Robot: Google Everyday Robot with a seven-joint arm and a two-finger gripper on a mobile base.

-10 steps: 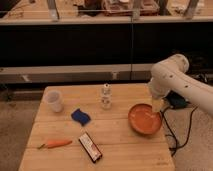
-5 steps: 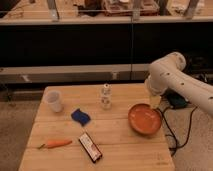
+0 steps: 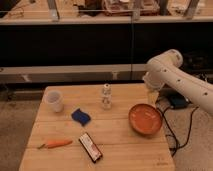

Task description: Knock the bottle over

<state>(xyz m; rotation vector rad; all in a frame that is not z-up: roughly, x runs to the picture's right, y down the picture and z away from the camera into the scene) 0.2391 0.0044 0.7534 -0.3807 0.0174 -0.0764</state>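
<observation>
The bottle (image 3: 106, 96) stands upright. My gripper (image 3: 152, 94) hangs by the far rim of the orange bowl (image 3: 145, 120), well apart from the bottle. I cannot tell whether it's open.

The robot's white arm (image 3: 187, 85) comes in from the right edge and climbs to a rounded joint (image 3: 169, 60), where it bends sharply downward. The gripper (image 3: 152, 95) hangs below and left of that joint, pointing down.

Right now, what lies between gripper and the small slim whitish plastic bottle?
Camera view: bare wooden table; gripper hangs right of bottle, behind round orange bowl.
</observation>
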